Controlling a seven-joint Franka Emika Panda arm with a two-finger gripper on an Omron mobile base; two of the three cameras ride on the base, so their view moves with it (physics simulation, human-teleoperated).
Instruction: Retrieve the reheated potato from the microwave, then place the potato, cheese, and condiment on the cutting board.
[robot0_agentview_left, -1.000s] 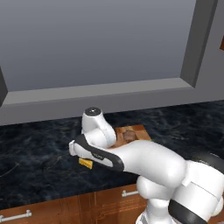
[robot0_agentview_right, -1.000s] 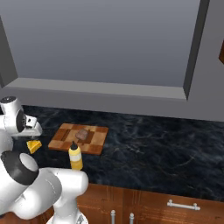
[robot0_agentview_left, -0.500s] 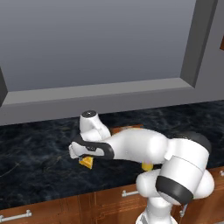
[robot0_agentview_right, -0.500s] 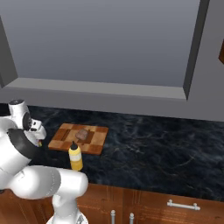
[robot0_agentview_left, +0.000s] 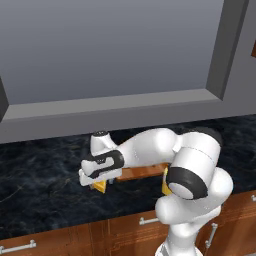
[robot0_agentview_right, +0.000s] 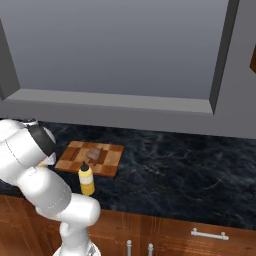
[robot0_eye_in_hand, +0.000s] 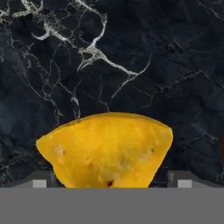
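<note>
The cheese (robot0_eye_in_hand: 107, 151), a yellow wedge, lies on the black marble counter and sits between my fingertips (robot0_eye_in_hand: 41, 179) in the hand view. My gripper (robot0_agentview_left: 102, 181) is open and hangs just over the cheese (robot0_agentview_left: 100, 186), its jaws on either side without closing. The checkered cutting board (robot0_agentview_right: 90, 158) lies to the right of the hand, and the brown potato (robot0_agentview_right: 94, 153) rests on it. The condiment (robot0_agentview_right: 86, 179), a yellow bottle with a dark cap, stands on the counter just in front of the board. I cannot tell whether the large grey framed recess above is the microwave.
The grey framed recess (robot0_agentview_right: 125, 105) overhangs the back of the counter (robot0_agentview_right: 180, 175). Wooden drawer fronts with metal handles (robot0_agentview_right: 207, 235) run below the counter edge. My own arm (robot0_agentview_left: 155, 150) hides part of the cutting board in the left base view.
The hand has come down over the cheese while the elbow swung to the right. The jaws stayed open. Board, potato and condiment have not moved.
</note>
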